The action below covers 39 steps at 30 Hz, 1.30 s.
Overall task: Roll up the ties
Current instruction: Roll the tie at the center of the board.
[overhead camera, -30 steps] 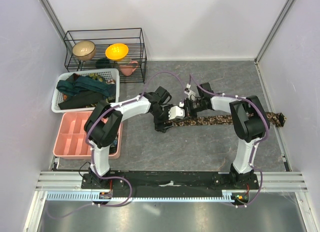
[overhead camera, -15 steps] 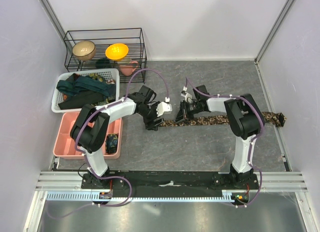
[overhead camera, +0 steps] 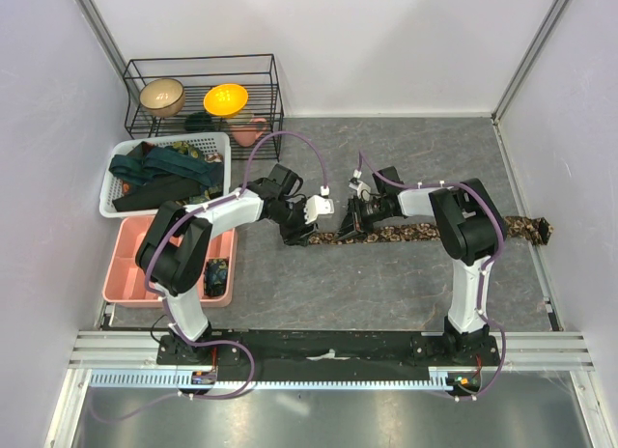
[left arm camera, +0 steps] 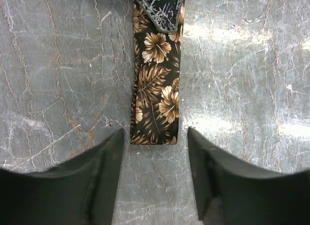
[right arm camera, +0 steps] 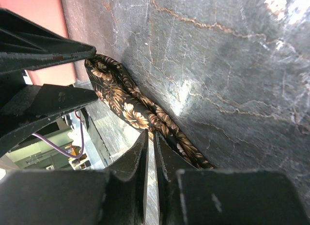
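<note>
The floral tie [overhead camera: 406, 234] is a long, narrow strip of dark brown fabric printed with tan hibiscus blooms and leaves. It lies flat on the grey marbled table [overhead camera: 386, 158], running from the middle out to the right edge. In the left wrist view its squared narrow end [left arm camera: 155, 104] lies flat, and the right gripper's scratched black fingertip is over it further up. At the far left, a white mesh basket [overhead camera: 108, 189] holds a loose heap of dark teal and black ties [overhead camera: 159, 173]. In front of it, the pink compartment tray [overhead camera: 135, 265] has a small dark coil [overhead camera: 217, 274] in a near right compartment, too small to make out further. Behind them, a black wire rack [overhead camera: 198, 60] carries a tan bowl [overhead camera: 161, 98], a yellow bowl [overhead camera: 225, 99] and a pink cup [overhead camera: 249, 131]. The left gripper [left arm camera: 155, 181] is spread, and the tie's end lies between its fingers [left arm camera: 104, 171], touching neither. The right gripper [right arm camera: 150, 176] has its jaws drawn almost together, leaving a thin slit. Its tips are at the tie further along the strip, and whether they pinch the fabric cannot be told.
</note>
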Motion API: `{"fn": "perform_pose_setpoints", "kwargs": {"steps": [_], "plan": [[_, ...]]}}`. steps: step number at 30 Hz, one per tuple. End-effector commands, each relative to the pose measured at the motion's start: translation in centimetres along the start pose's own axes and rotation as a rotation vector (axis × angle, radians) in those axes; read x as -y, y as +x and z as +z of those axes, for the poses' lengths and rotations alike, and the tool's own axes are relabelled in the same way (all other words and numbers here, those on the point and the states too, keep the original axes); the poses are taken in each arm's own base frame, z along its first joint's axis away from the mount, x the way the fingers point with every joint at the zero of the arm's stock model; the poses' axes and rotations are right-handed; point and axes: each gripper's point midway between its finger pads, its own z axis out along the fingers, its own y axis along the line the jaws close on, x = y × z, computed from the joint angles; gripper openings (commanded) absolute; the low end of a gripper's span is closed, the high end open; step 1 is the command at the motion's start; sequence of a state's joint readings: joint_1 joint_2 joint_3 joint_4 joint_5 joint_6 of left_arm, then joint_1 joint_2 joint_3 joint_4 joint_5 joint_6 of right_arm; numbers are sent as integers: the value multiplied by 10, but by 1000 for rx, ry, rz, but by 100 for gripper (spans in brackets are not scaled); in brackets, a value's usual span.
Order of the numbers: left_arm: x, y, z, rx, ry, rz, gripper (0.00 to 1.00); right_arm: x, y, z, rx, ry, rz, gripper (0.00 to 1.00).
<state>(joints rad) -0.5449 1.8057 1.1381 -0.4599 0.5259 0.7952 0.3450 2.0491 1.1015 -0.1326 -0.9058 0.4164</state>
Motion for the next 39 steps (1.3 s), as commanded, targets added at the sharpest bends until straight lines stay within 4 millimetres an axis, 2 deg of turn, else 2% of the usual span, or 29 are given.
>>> {"fn": "perform_pose_setpoints", "kwargs": {"steps": [1, 2, 4, 5, 6, 8, 10, 17, 20, 22, 26, 33, 35, 37, 39], "plan": [[-2, -6, 1, 35, 3, 62, 53, 22, 3, 10, 1, 60, 6, 15], [-1, -7, 0, 37, 9, 65, 49, 23, 3, 10, 2, 60, 8, 15], [0, -9, -1, 37, 12, 69, 50, 24, 4, 11, -4, 60, 14, 15], [-1, -9, -1, 30, 7, 68, 59, 23, 3, 11, -2, 56, 10, 15], [-2, -8, 0, 26, 5, 67, 64, 24, 4, 11, -4, 57, 13, 15], [-4, -6, 2, 14, 0, 66, 68, 25, 4, 11, -4, 56, 18, 15], [-5, -1, 6, -9, -2, 63, 68, 26, 5, 12, -9, 58, 23, 15], [-5, 13, 12, -64, 8, 66, 55, 26, 4, 13, -7, 59, 27, 14], [-5, 12, 13, -62, 17, 62, 51, 28, 3, 14, -7, 61, 31, 14], [-5, 6, 12, -47, 19, 55, 49, 27, 3, 14, -8, 61, 29, 14], [0, -17, 2, 29, 41, 60, 38, 28, 2, 15, -8, 61, 38, 14], [13, -67, -11, 134, 79, 65, 35, 29, -1, 17, -4, 67, 44, 13], [13, -81, -8, 155, 93, 49, 35, 29, -2, 17, -1, 68, 45, 13], [10, -84, 2, 147, 106, 29, 36, 29, -3, 17, 0, 67, 46, 13], [5, -99, 5, 163, 102, 19, 36, 27, -3, 17, -1, 62, 47, 13]]}}
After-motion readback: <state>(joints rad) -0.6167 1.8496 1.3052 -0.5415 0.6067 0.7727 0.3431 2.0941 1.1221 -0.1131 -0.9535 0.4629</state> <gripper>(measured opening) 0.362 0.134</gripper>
